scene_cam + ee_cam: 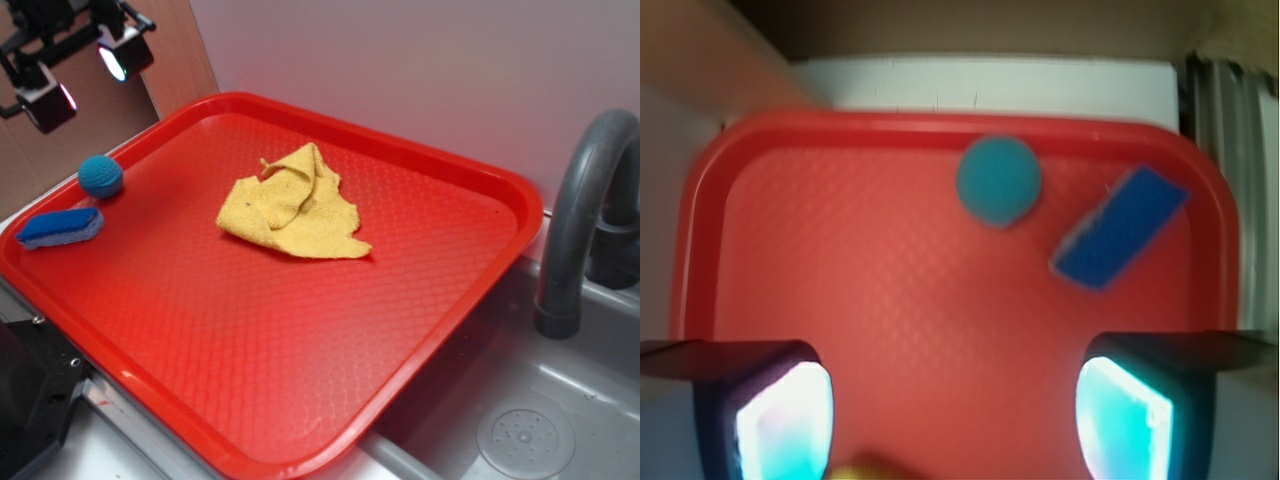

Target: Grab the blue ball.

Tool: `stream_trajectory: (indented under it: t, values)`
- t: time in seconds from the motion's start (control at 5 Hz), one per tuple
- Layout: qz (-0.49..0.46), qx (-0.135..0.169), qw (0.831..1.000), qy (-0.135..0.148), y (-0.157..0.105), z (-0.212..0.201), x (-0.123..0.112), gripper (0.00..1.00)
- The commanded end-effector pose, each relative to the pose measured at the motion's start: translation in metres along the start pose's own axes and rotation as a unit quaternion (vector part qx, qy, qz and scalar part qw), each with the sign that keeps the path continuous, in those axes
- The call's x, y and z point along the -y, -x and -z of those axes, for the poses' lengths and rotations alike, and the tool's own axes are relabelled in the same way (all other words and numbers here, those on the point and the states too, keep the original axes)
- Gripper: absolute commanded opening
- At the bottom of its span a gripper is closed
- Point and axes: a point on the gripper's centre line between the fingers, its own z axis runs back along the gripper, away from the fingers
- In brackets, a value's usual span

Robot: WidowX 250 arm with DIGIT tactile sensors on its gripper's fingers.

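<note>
The blue ball (101, 175) is a small teal knitted ball resting near the far left corner of the red tray (250, 340). In the wrist view the blue ball (999, 181) lies ahead, close to the tray's far rim (940, 128). My gripper (85, 75) hovers high above that corner, open, its two lit pads spread wide. In the wrist view the gripper (955, 415) has only bare tray between its fingers, and the ball sits well beyond them, slightly right of centre.
A blue-and-white sponge block (60, 227) (1121, 227) lies beside the ball. A crumpled yellow cloth (293, 205) sits mid-tray. A grey faucet (580, 200) and a sink with a drain (525, 435) are at the right.
</note>
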Motion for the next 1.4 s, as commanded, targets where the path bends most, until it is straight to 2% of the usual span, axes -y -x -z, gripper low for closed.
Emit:
stream_trajectory:
  t: [0.0, 0.2, 0.4, 0.6, 0.8, 1.0, 1.2]
  values:
    - [0.007, 0.084, 0.996, 0.012, -0.053, 0.032, -0.018, 1.00]
    - [0.006, 0.112, 0.994, -0.010, -0.062, 0.045, -0.021, 1.00]
    - [0.026, 0.128, 0.991, -0.040, -0.068, 0.062, -0.021, 1.00]
    - [0.083, 0.136, 0.983, -0.094, -0.061, 0.079, -0.019, 1.00]
    - [0.105, 0.136, 0.978, -0.117, -0.055, 0.086, -0.013, 1.00]
    - [0.114, 0.115, 0.979, -0.122, -0.054, 0.089, -0.012, 1.00]
    - [0.112, 0.113, 0.979, -0.126, -0.054, 0.091, -0.010, 0.00]
